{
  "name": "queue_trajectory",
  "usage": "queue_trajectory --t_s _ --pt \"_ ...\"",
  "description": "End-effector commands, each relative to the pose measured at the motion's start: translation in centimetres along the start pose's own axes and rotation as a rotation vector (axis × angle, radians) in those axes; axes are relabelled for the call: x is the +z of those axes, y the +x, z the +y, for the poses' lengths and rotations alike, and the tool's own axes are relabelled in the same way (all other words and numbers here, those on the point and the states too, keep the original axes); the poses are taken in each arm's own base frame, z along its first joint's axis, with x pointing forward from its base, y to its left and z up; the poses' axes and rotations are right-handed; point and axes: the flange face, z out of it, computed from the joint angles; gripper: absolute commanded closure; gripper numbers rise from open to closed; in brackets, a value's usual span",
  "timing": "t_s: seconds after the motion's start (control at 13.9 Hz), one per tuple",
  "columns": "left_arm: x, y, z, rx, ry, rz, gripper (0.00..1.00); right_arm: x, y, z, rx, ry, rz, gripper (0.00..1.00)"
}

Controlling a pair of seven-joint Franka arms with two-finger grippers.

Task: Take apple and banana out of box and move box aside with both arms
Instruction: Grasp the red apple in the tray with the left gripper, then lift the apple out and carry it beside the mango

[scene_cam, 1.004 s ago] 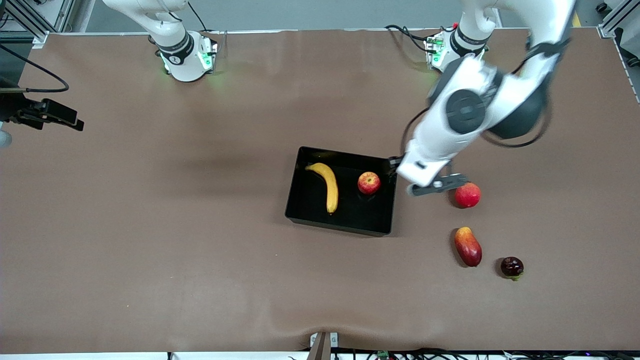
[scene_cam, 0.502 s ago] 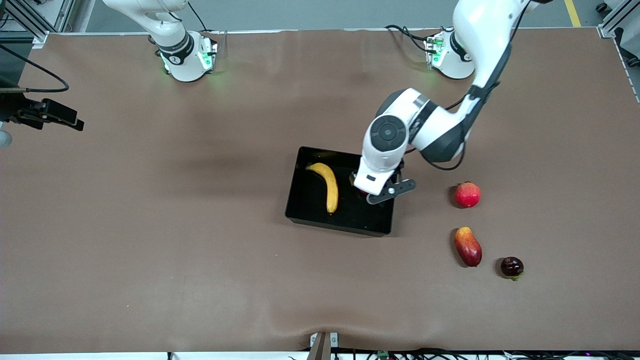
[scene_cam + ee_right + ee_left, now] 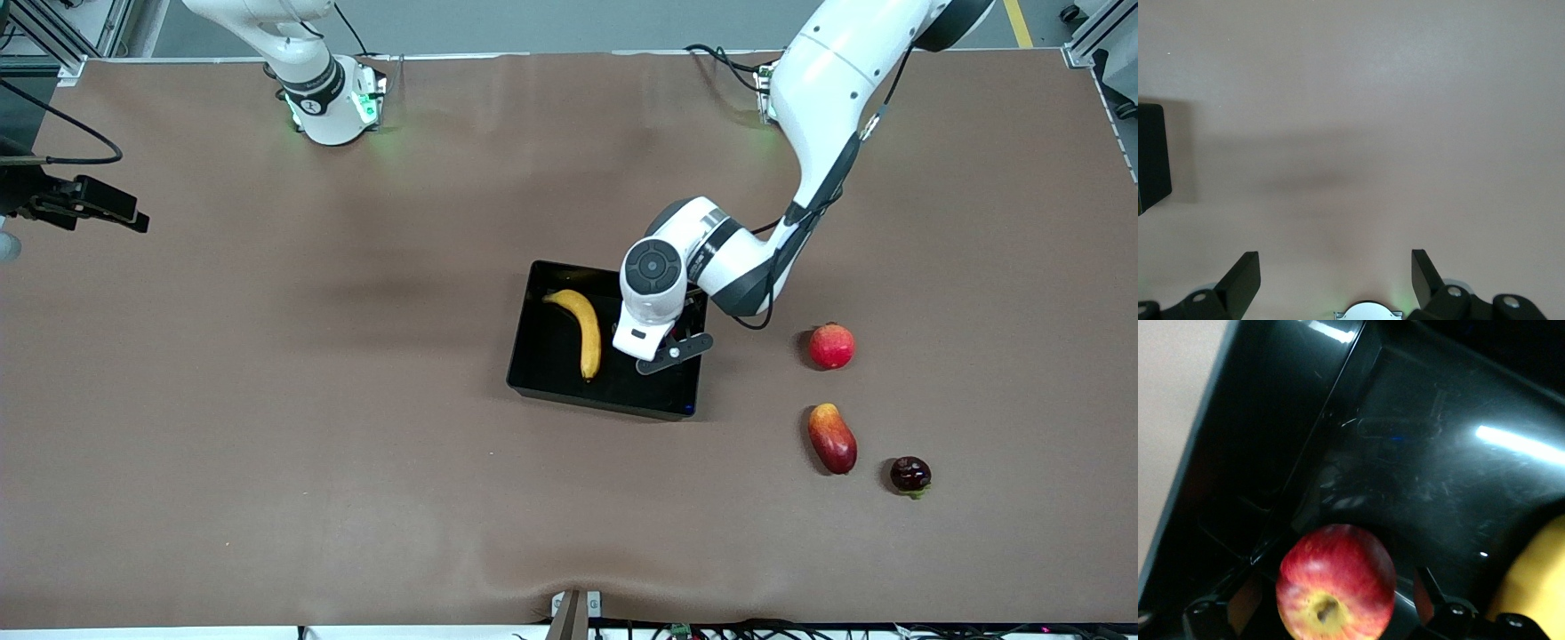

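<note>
**Left gripper low over the apple in the tray**

Whereas a second before the left arm had hung over the bare table at the tray's edge toward its own end, it had since swung in over the black tray [image 3: 542, 356], and its wrist now covered the apple in the front view. The left gripper [image 3: 1335, 603] sat low inside the tray, fingers [image 3: 1428, 590] spread wide on either side of the apple [image 3: 1336, 581], with a gap visible on each side of the fruit. The apple rested on the tray floor, stem end up toward the wrist camera.

The banana [image 3: 582, 331] lay in the same tray, unmoved, toward the right arm's end of it; its yellow edge showed just beside the left gripper in the wrist view. The tray itself had not shifted.

On the table toward the left arm's end lay three loose fruits, unchanged: a plain red fruit [image 3: 831, 346], a red-yellow mango [image 3: 832, 438] nearer the front camera, and a small dark fruit [image 3: 910, 474] beside the mango.

The right arm waited up near its base; the right gripper [image 3: 1336, 280] hung over bare brown table [image 3: 1371, 120] with fingers wide apart. A tray corner [image 3: 1153, 155] showed at that view's margin.
</note>
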Motion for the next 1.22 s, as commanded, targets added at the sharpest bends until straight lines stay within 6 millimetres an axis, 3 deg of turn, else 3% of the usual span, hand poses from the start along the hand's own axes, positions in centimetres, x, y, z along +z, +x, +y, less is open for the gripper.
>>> queue_trajectory --t_s 0.0,0.07,0.22,0.29,0.43,0.57,0.72,0.86,1.0,1.15 --pt "0.1 -0.5 -0.2 -0.008 0.011 0.025 0.0 -0.5 -0.4 0.2 0.015 -0.001 0.002 0.0" --pt "0.2 -0.4 -0.3 -0.008 0.012 0.025 0.06 -0.5 -0.4 0.2 0.015 -0.001 0.002 0.0" --pt "-0.2 -0.4 -0.2 -0.008 0.007 0.027 0.86 -0.5 -0.4 0.2 0.015 -0.001 0.002 0.0" --pt "-1.0 0.0 -0.3 -0.015 0.0 0.035 1.0 -0.5 -0.4 0.2 0.015 -0.001 0.002 0.0" --pt "-4.5 1.1 -0.7 -0.021 -0.03 0.068 1.0 -0.5 -0.4 0.2 0.016 -0.003 0.002 0.0" --pt "-10.9 3.3 -3.0 -0.017 -0.071 0.126 1.0 -0.5 -0.4 0.1 0.014 -0.003 0.002 0.0" --pt "-16.1 7.1 -7.4 -0.012 -0.1 0.157 1.0 -0.5 -0.4 0.1 0.014 -0.003 0.002 0.0" --pt "-19.6 10.6 -12.2 0.002 -0.149 0.155 1.0 -0.5 -0.4 0.1 0.014 -0.001 0.002 0.0" --pt "-20.8 14.3 -17.9 0.049 -0.146 0.142 1.0 -0.5 -0.4 0.1 0.014 -0.001 0.002 0.0" --pt "-19.9 17.3 -23.1 0.084 -0.11 0.111 1.0 -0.5 -0.4 0.1 0.014 -0.001 0.002 0.0"
